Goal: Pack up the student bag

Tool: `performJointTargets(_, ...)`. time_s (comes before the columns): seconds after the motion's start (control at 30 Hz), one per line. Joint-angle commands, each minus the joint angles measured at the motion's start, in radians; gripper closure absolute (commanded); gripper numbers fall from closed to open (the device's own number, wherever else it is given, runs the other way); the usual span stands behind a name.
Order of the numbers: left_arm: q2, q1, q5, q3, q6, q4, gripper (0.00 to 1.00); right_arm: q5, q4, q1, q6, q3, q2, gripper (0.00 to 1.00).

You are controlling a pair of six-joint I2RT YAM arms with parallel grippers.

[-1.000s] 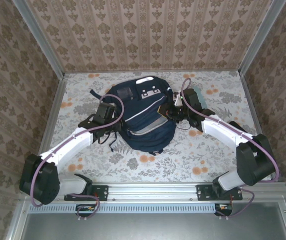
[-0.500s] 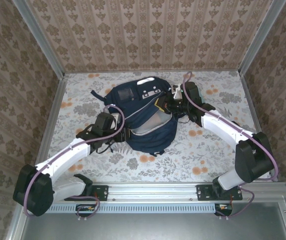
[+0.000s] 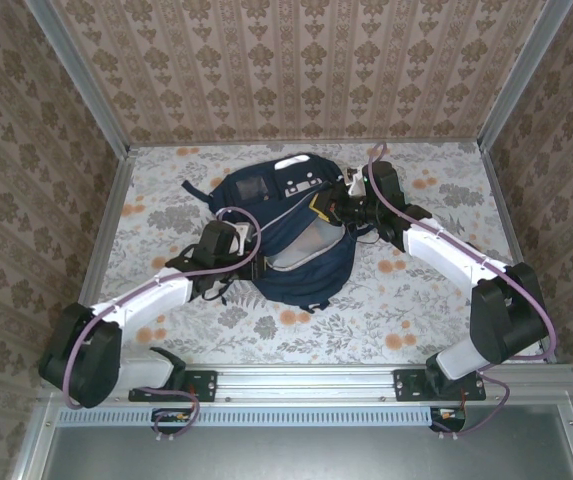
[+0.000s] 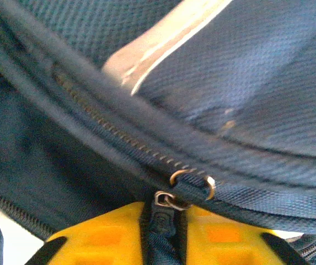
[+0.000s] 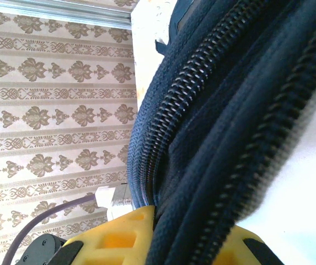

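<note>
The left gripper (image 4: 162, 227) pinches a navy pull tab just below a metal zip ring (image 4: 193, 182), at the near-left edge of the student bag (image 3: 284, 215). The right gripper (image 5: 182, 240) is clamped on the bag's zippered rim on its right side. The bag lies flat in the middle of the floral surface (image 3: 406, 300), its long axis running far to near. Its white stripe (image 3: 288, 161) is at the far end. Marks on its grey-white patches (image 3: 301, 186) are too small to read.
</note>
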Motion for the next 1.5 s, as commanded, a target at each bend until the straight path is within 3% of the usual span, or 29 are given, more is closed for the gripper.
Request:
performJointTargets(0.0, 0.017, -0.001, -0.026, 0.009, 0.012, 0.049, 0.88, -0.043, 0.11, -0.004, -0.002, 0.053, -0.016, 0.98)
performJointTargets(0.2, 0.016, 0.013, -0.168, 0.013, -0.029, -0.027, 1.0, -0.022, 0.074, -0.009, -0.03, 0.043, -0.042, 0.98)
performJointTargets(0.4, 0.017, 0.053, -0.298, 0.015, -0.124, -0.111, 0.98, -0.018, 0.065, -0.015, -0.038, 0.034, -0.048, 0.98)
performJointTargets(0.77, -0.097, 0.051, -0.288, 0.116, -0.093, -0.291, 0.5, -0.056, 0.077, -0.011, -0.026, -0.01, -0.017, 0.95)
performJointTargets(1.0, -0.162, -0.087, -0.337, 0.232, 0.087, -0.35, 0.35, -0.052, 0.058, -0.012, -0.036, -0.006, -0.027, 0.95)
performJointTargets(1.1, -0.145, -0.137, -0.294, 0.276, 0.188, -0.315, 0.27, -0.057, 0.057, -0.011, -0.033, 0.008, -0.026, 0.95)
performJointTargets(1.3, -0.023, -0.168, -0.242, 0.398, 0.334, -0.288, 0.29, -0.066, 0.056, -0.012, -0.034, 0.013, -0.03, 0.94)
performJointTargets(1.47, 0.084, -0.123, -0.103, 0.467, 0.394, -0.261, 0.46, -0.074, 0.062, -0.012, -0.036, -0.001, -0.035, 0.94)
